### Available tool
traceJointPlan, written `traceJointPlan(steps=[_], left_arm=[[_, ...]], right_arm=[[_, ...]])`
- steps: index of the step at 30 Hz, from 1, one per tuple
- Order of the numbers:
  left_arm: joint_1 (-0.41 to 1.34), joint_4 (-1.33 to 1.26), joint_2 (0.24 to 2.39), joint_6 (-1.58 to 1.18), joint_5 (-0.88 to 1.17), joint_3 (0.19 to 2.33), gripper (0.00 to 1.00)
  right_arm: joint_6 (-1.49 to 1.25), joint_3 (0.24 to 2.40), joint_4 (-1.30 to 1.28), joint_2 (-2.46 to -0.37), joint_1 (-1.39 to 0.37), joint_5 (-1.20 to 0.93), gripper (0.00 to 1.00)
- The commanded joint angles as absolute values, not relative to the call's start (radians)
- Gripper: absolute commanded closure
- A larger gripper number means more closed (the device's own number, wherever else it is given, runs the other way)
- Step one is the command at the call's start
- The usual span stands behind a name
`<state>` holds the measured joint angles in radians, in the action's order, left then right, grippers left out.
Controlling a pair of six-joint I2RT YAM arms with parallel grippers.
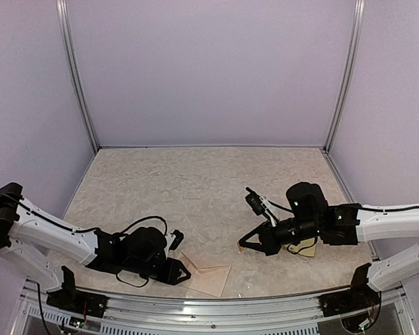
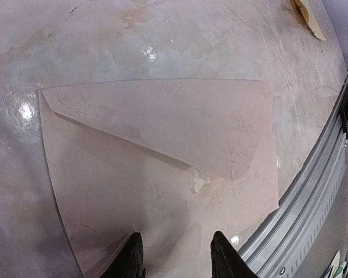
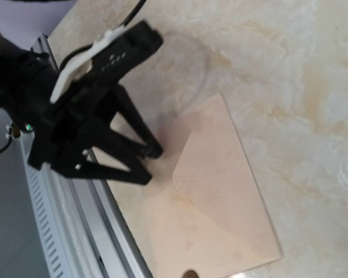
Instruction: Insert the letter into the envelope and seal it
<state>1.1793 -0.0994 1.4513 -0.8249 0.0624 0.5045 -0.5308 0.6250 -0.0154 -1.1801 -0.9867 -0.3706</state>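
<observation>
The pale pinkish-beige envelope (image 1: 209,276) lies flat near the table's front edge, its pointed flap folded down over the body (image 2: 162,133). No separate letter shows. My left gripper (image 1: 181,269) is open, with both fingertips just above the envelope's left part. The right wrist view shows the envelope (image 3: 220,191) from above, with the left gripper (image 3: 148,165) on its left side. My right gripper (image 1: 243,244) hovers just right of the envelope with fingers closed to a point. A small round brown sticker (image 3: 189,273) shows at its tip; its own fingers are out of its wrist view.
The yellowish sticker sheet (image 1: 306,248) lies under the right arm and shows at the top right of the left wrist view (image 2: 307,14). The metal front rail (image 1: 209,306) runs close along the envelope's near edge (image 2: 313,191).
</observation>
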Motion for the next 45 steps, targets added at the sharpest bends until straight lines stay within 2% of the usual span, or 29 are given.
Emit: traceJointPlan(steps=[1,8,20,35,41,45], left_arm=[[1.204,-0.073,1.379,-0.852,0.026,0.496,0.63],[1.262,-0.127,1.395,-0.77,0.062,0.587,0.62],[1.295,-0.219,1.665,-0.718,0.136,0.729,0.63],[1.292,-0.358,1.929,-0.789,0.118,0.864,0.64],[1.27,-0.409,1.946,-0.797,0.083,0.953,0.64],[1.267,-0.348,1.87,-0.755,0.089,0.987,0.63]], right_arm=[[-0.548,0.623,0.034,-1.169,-1.0,-0.357,1.0],[-0.555,0.617,0.04,-1.151,-1.001,-0.337,1.0],[-0.555,0.627,0.038,-1.132,-1.001,-0.315,1.0],[-0.561,0.638,0.006,-1.082,-1.001,-0.257,1.0],[-0.574,0.627,-0.019,-1.056,-1.001,-0.209,1.0],[-0.577,0.635,-0.058,-1.042,-1.0,-0.159,1.0]])
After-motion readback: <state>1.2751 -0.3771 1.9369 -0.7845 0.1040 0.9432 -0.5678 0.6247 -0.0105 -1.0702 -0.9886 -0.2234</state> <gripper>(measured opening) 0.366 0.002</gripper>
